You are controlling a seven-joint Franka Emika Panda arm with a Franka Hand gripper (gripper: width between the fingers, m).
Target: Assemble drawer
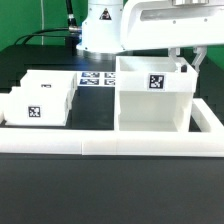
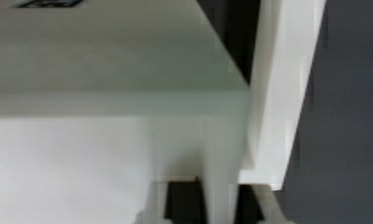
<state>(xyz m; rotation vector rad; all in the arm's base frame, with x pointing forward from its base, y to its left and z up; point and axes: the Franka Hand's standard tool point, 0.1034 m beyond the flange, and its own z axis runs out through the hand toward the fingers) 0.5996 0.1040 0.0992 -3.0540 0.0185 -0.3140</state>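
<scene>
No words, numbers or brand names are readable. The only signs are black-and-white square tags [image 1: 156, 83]. One sits high on the front face of the drawer housing [image 1: 150, 118], two on the low white tray [image 1: 55, 100], and several on the marker board [image 1: 97, 78]. In the wrist view, a blurred dark tag edge shows on the white panel.

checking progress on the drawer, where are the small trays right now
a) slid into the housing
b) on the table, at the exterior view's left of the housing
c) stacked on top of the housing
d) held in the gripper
b: the trays sit on the table at the exterior view's left of the housing, apart from it.
</scene>
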